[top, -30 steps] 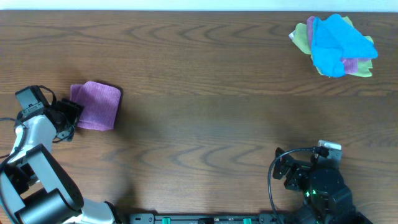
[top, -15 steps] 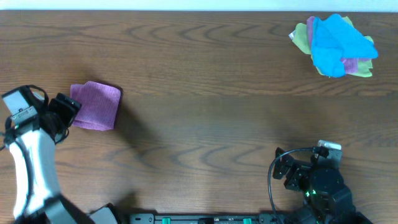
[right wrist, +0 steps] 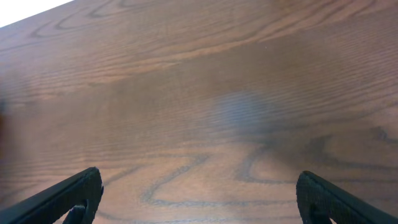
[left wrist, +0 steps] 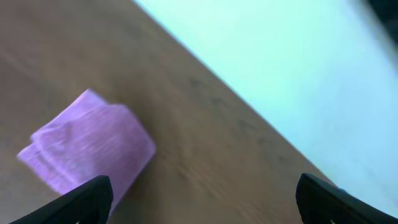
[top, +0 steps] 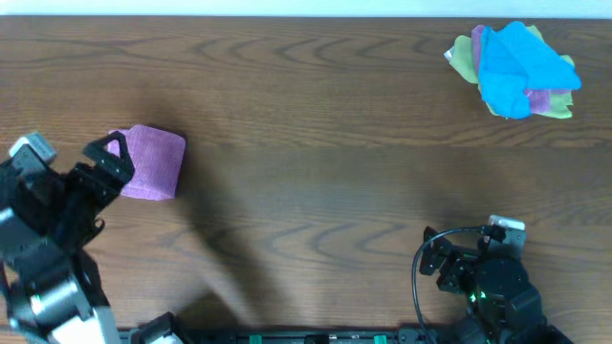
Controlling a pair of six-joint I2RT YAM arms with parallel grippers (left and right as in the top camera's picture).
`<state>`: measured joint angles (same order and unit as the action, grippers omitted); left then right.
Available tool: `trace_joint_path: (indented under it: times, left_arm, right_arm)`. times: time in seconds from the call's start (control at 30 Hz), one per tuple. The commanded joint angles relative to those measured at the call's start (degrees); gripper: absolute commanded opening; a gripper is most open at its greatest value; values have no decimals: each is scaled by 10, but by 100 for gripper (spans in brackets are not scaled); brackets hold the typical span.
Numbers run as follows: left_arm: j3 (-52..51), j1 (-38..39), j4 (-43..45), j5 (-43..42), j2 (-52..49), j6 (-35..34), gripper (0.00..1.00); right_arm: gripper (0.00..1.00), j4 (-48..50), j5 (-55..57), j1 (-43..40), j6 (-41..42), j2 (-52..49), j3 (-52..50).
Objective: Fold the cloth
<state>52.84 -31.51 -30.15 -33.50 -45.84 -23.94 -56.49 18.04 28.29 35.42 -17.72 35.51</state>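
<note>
Left gripper [top: 113, 161] released, jaws wide, high above the folded purple cloth [top: 153, 162]; right gripper [right wrist: 199, 196] also released, above the table [right wrist: 236, 74].

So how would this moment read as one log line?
cloth: folded, lying free | left gripper: open, high above the cloth | right gripper: open, far from cloth

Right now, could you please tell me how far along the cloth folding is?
Done: the lilac terry microfibre cloth lies as a compact folded square on the wooden table. In hand: nothing; the left gripper hovers open high above the table, the right gripper is open over bare wood. Left: probably only pulling the arm clear.
</note>
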Motion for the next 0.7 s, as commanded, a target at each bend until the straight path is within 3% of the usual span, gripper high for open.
trace_joint_path:
  times: [0.0,0.2,0.47,0.67]
  left_arm:
    - [3,-3,-1,-37,43,6,95]
    - [3,11,-16,-52,88,76,95]
    - [-5,72,-83,-68,93,241,95]
    - [-68,121,-69,-19,128,268,95]
  right_arm:
    - [99,-1,10,-6,8,2,-1]
    - [99,-1,10,-6,8,2,-1]
    - [99,-1,10,-6,8,2,-1]
    - [99,-1,10,-6,8,2,-1]
